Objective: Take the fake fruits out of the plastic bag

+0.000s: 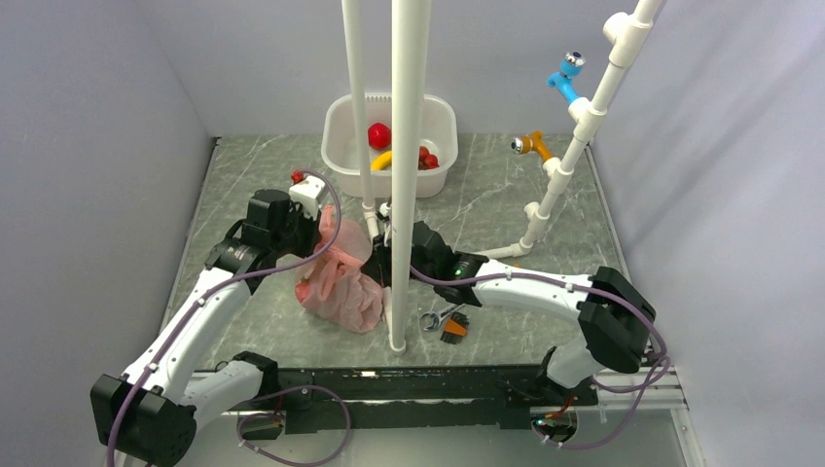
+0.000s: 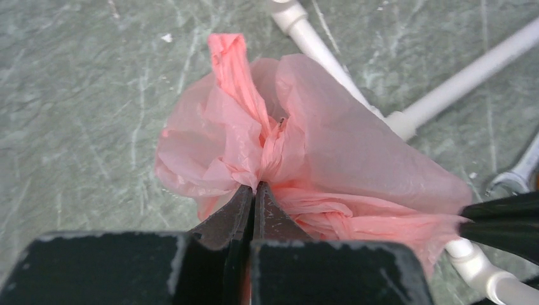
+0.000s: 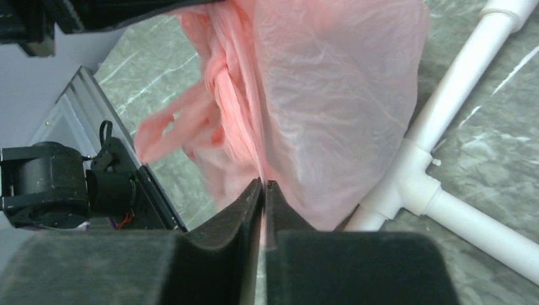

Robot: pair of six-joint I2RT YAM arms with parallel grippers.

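**A:** Where does everything sit?

**B:** On the table (image 1: 506, 195), the tub (image 1: 336, 146) stands at the far edge. The bag (image 1: 340, 287) is bunched at the middle, a little toward the near edge, just beside the upright pipe (image 1: 409, 146).

**A:** And the end effectors?

**B:** The left end effector (image 2: 254, 187) has its jaws together, clamped on a gathered pleat of the bag. The right end effector (image 3: 263, 183) has its jaws together too, nipping a fold on the opposite side.

**A:** The fruits?

**B:** Fruits (image 1: 378, 134) lie in the tub, red ones and a banana (image 1: 381, 161). The film is too crumpled to tell whether any are left inside, though it looks slack.

**A:** So how should this step be handled?

**B:** My judgement is that both pinches are on bunched film, which may be holding the mouth closed. One end effector should hold high. The other should let go and retake the rim, then draw the mouth apart. After that, tip the bag and shake it gently. The film is thin and could tear, so pull slowly and stay off the pipe.
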